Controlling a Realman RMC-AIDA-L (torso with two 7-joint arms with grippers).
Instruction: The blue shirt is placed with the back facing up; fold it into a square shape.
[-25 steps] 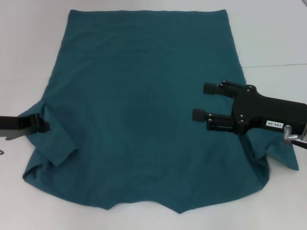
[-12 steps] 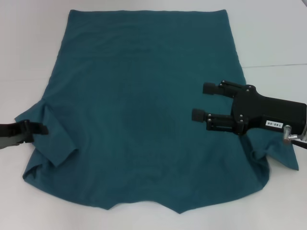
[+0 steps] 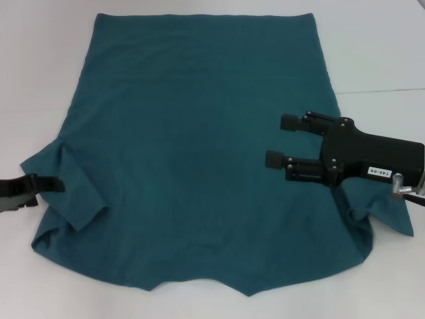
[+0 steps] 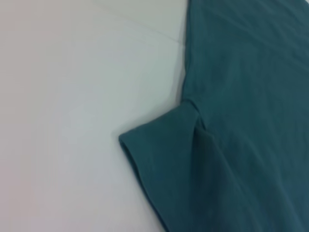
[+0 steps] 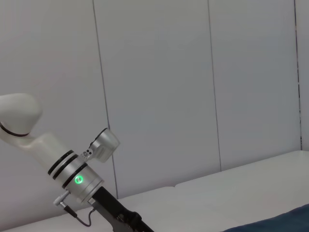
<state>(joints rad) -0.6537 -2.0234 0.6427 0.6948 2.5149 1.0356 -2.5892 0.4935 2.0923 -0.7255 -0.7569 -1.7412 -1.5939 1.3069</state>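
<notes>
The blue shirt (image 3: 199,153) lies spread flat on the white table, plain side up, its hem at the far edge and its collar notch at the near edge. Its left sleeve (image 3: 70,193) is creased and partly folded in; the left wrist view shows this sleeve (image 4: 166,150) close up. My left gripper (image 3: 56,184) sits at the left edge of the head view, over the sleeve's outer edge and holding nothing. Over the shirt's right side hovers my right gripper (image 3: 282,141), open and empty. The right sleeve (image 3: 388,216) shows partly behind that arm.
The white table (image 3: 40,80) surrounds the shirt, with a seam (image 3: 385,90) running off to the right. In the right wrist view I see panelled wall, the left arm (image 5: 72,169) and a corner of the shirt (image 5: 289,220).
My left gripper has shifted slightly toward the near edge, still over the left sleeve. The sleeve keeps its crease. The right arm has not moved.
</notes>
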